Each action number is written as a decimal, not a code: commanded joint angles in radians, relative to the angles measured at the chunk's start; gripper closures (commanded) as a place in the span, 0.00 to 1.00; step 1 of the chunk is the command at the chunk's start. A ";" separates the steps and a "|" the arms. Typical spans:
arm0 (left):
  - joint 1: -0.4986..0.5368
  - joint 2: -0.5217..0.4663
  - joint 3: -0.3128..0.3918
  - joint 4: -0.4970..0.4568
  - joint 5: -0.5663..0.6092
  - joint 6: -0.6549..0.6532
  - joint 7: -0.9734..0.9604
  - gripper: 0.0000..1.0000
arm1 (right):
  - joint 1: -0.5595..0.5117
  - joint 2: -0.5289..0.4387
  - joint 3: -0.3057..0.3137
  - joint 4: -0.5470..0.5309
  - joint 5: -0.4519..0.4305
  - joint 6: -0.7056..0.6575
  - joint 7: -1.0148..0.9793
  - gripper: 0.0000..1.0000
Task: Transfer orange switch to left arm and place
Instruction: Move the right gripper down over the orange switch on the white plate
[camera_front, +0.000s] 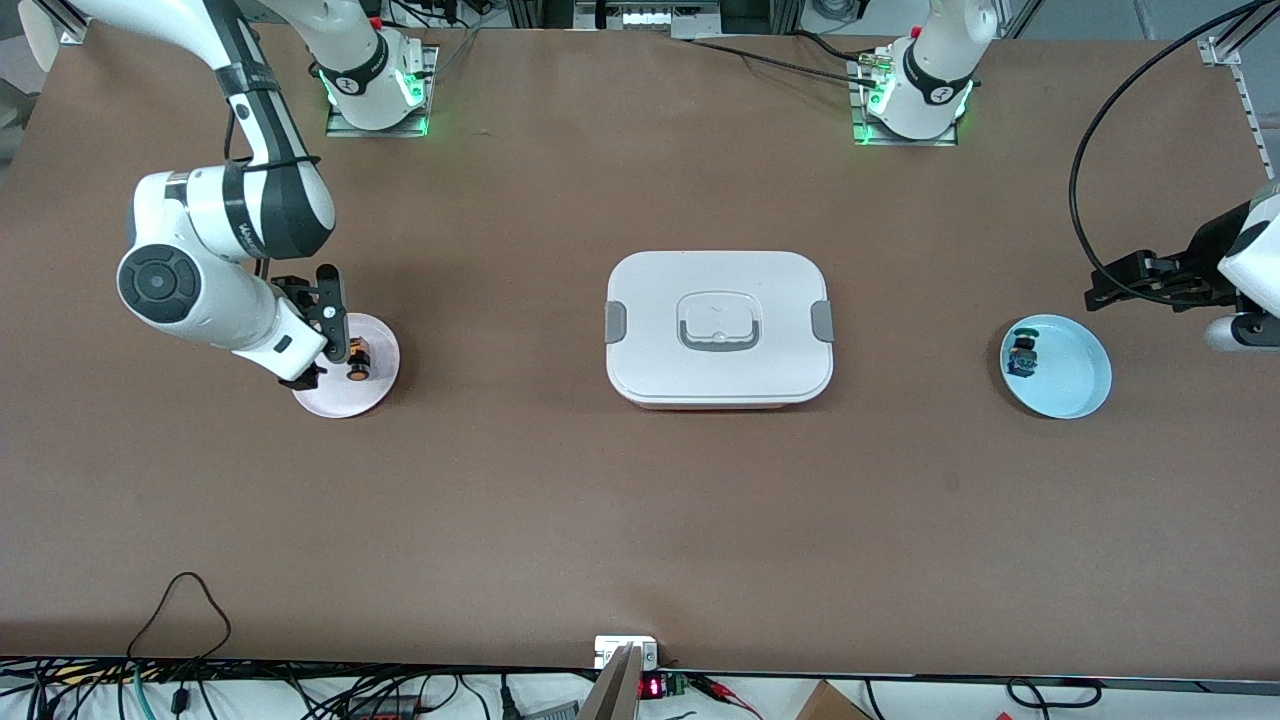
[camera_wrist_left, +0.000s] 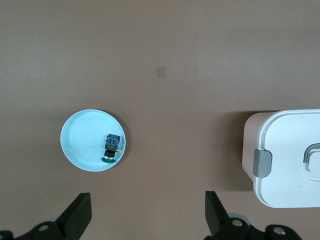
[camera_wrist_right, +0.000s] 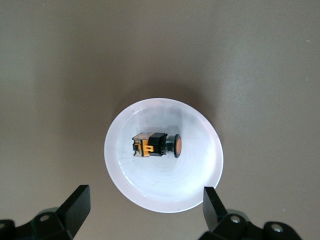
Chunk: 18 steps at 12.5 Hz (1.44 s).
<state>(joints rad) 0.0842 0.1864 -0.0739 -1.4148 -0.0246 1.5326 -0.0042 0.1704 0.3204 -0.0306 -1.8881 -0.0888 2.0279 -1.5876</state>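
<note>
Front view, from the right arm's end: the right end effector (camera_front: 325, 345) hangs over a pale pink plate (camera_front: 375, 385), fingers spread wide and empty. On that plate lies the orange switch (camera_front: 358, 362), partly hidden by the fingers; no lettering on it can be read. Mid-table sits the box (camera_front: 718, 328), lid on. Toward the left arm's end, a blue plate (camera_front: 1075, 375) holds a green-capped switch (camera_front: 1022, 355). The left end effector (camera_front: 1110, 290), cut off at the frame edge, hangs near that plate, wide open and empty.
</note>
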 joint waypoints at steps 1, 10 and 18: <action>0.008 -0.010 -0.007 0.007 -0.011 -0.028 0.020 0.00 | -0.005 0.020 -0.002 -0.012 -0.002 0.055 -0.067 0.00; -0.004 -0.005 -0.012 0.007 -0.008 0.000 0.023 0.00 | -0.019 0.055 -0.002 -0.132 0.021 0.284 -0.126 0.00; -0.012 -0.010 -0.040 0.002 0.032 0.021 0.023 0.00 | -0.020 0.078 -0.002 -0.210 0.020 0.425 -0.133 0.00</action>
<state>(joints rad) 0.0733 0.1860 -0.0982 -1.4147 -0.0208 1.5605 0.0027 0.1589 0.4105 -0.0355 -2.0749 -0.0834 2.4273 -1.6933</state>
